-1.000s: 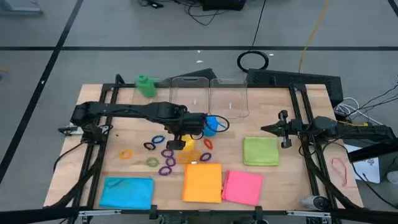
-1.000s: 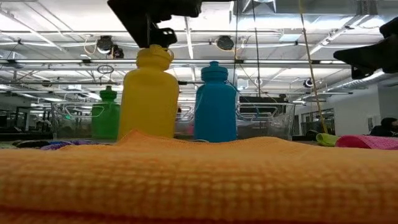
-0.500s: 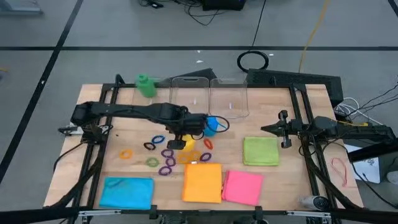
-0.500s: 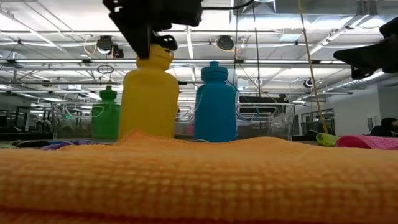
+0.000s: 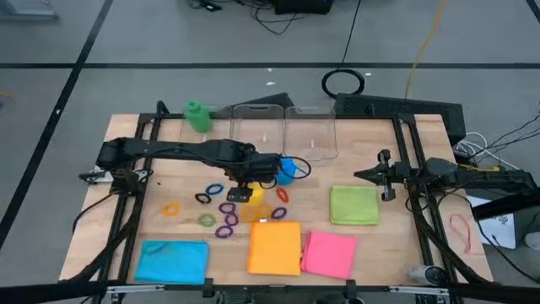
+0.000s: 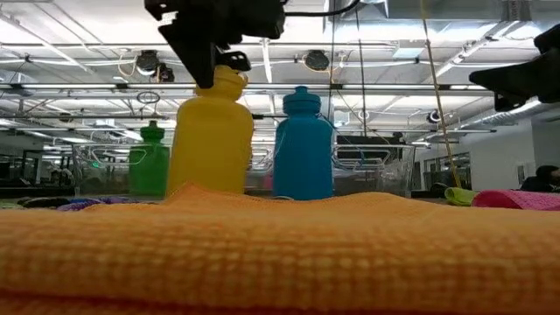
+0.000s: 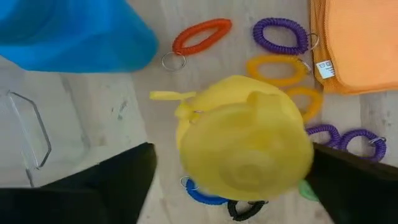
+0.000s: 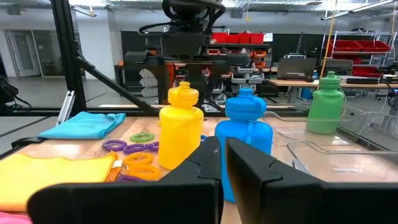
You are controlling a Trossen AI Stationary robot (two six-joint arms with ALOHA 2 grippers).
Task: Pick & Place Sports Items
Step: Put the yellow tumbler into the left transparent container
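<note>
A yellow bottle stands upright among several small coil rings, with a blue bottle just beyond it and a green bottle at the far left. My left gripper points straight down over the yellow bottle's cap. It is open, one finger on each side of the cap. A strip of bare table shows between one finger and the bottle. My right gripper waits shut and level at the table's right side, holding nothing.
Folded cloths lie along the near edge: blue, orange and pink, with a green one farther right. Two clear bins stand at the far middle.
My left gripper has sunk a little, so its fingers now reach down beside the yellow bottle's cap rather than just above it. The bottles stand where they were.
</note>
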